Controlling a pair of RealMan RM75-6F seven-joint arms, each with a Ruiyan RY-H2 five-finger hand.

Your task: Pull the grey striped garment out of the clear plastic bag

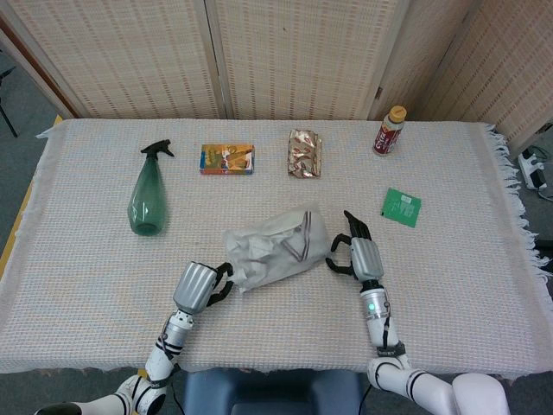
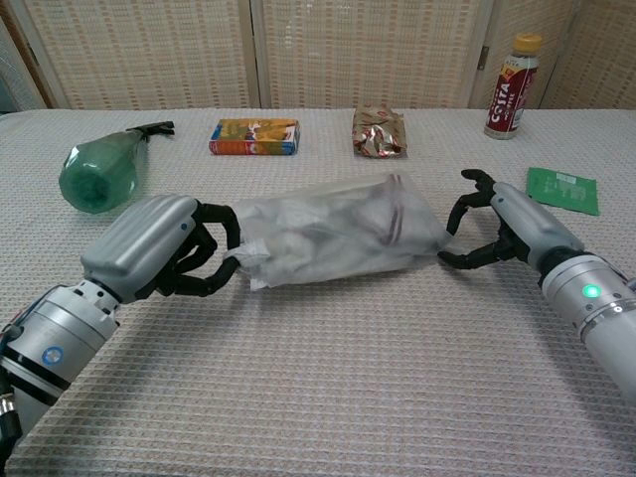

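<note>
The clear plastic bag [image 1: 276,245] [image 2: 338,234] lies crumpled mid-table with the grey striped garment [image 1: 301,233] [image 2: 390,225] inside; a dark stripe shows through the film. My left hand [image 1: 200,285] [image 2: 159,248] has its fingers curled round the bag's left end and grips it. At the bag's right end sits my right hand [image 1: 359,252] [image 2: 502,229], fingers spread on either side of the bag's corner. Whether the fingertips touch the film is unclear.
A green spray bottle [image 1: 147,194] [image 2: 99,171] lies at the left. Along the back are an orange box [image 1: 227,159] [image 2: 253,136], a foil packet [image 1: 305,153] [image 2: 380,131] and a bottle [image 1: 390,130] [image 2: 512,75]. A green card [image 1: 401,207] [image 2: 563,189] lies right of my right hand.
</note>
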